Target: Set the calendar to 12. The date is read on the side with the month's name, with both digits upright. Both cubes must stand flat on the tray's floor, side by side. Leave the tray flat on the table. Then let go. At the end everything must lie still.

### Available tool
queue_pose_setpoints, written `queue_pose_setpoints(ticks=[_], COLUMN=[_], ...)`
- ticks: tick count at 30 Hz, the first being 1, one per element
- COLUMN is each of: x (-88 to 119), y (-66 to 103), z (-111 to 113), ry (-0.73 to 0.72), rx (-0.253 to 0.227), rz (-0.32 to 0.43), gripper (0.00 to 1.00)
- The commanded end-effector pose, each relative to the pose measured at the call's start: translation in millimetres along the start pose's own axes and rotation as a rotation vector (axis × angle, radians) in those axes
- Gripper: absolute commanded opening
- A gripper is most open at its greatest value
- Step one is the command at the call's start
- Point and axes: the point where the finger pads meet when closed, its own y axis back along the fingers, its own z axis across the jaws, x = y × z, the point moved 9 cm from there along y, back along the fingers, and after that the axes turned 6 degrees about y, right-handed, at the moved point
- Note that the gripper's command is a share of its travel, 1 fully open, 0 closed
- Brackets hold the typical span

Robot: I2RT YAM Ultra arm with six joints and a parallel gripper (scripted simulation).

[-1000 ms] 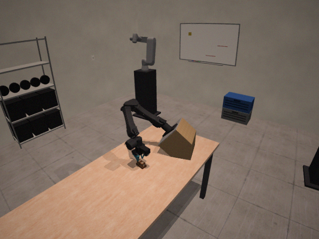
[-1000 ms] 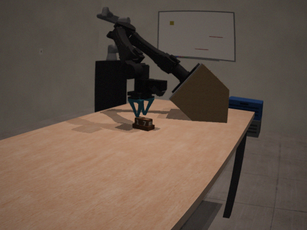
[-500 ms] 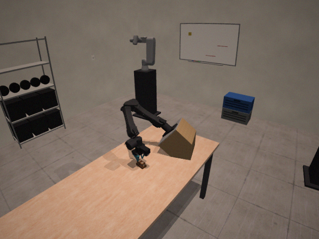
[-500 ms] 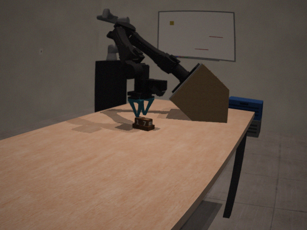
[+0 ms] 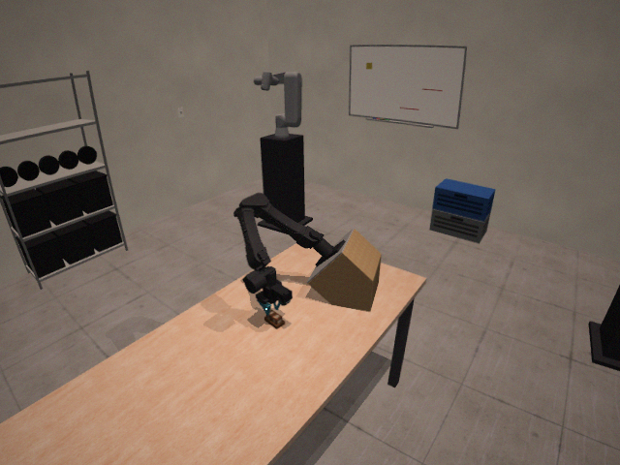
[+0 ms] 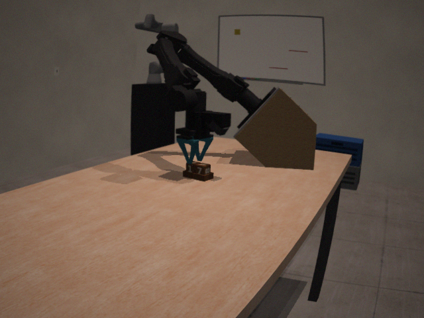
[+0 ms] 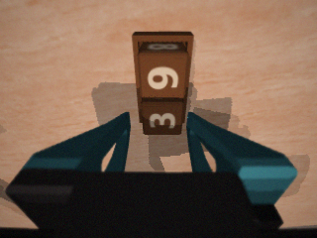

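Hovering gripper [image 5: 271, 306] [image 6: 195, 160] [image 7: 158, 118], half open, holding nothing

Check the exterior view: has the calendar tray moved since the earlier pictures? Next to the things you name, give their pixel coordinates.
No. Judged against the angular brown block [image 5: 345, 282] [image 6: 280, 136], the tray [image 5: 274, 325] [image 6: 197, 177] [image 7: 163, 37] sits in the same place, with no visible shift.
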Motion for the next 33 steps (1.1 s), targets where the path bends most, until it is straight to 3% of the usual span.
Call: queue_pose_setpoints(ticks=[1,2,5,10,13,15,33], x=[-7,-5,-7,-8,-7,-7,-9], y=[-5.2,2.8,-12.1,-14.9,-23.5,-18.2,-21.5], z=[7,3,7,5,7,4,6], ry=[0.028,0.019,0.028,0.029,0.028,0.026,0.037], rx=[-0.008,0.026,-0.008,0.012,-0.005,0.019,0.006], rz=[-0.014,-0.019,-0.014,-0.018,-0.015,-0.018,-0.019], gripper=[0.47,0.47,0.47,0.47,0.47,0.47,0.47])
